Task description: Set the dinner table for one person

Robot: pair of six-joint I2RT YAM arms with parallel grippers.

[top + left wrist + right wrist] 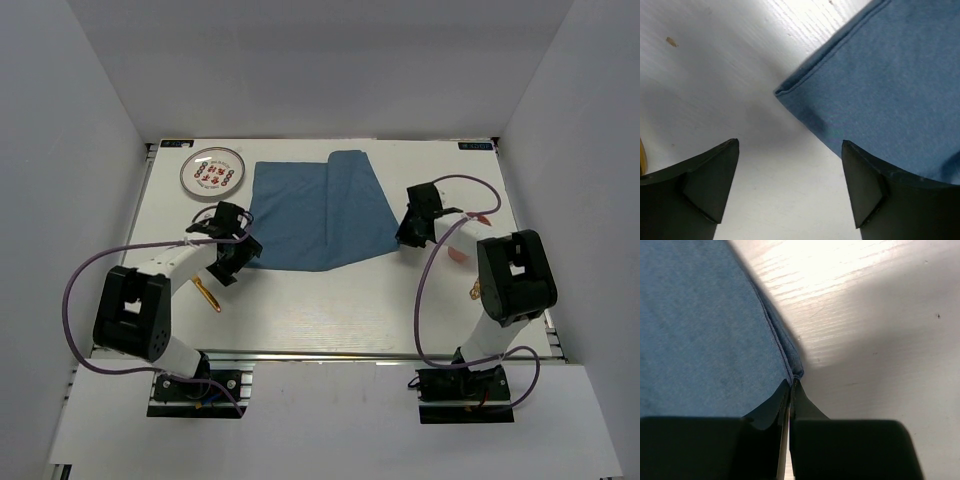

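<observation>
The dinner table (330, 310) is a large white top with a metal rail along its front. A blue cloth (315, 215) lies on its far middle, its right part folded over itself. My left gripper (237, 262) is open and empty, low over the table beside the cloth's near left corner (782, 91); in the left wrist view (790, 145) bare table shows between its fingers. My right gripper (408, 238) is shut on the cloth's right corner; in the right wrist view (791, 382) the hem (797, 371) enters the closed tips.
A round plate (213, 171) with a red pattern sits at the far left corner. A gold utensil (209, 295) lies beside my left arm. Small pink (461, 256) and gold (474, 292) items lie by my right arm. Grey walls surround the table.
</observation>
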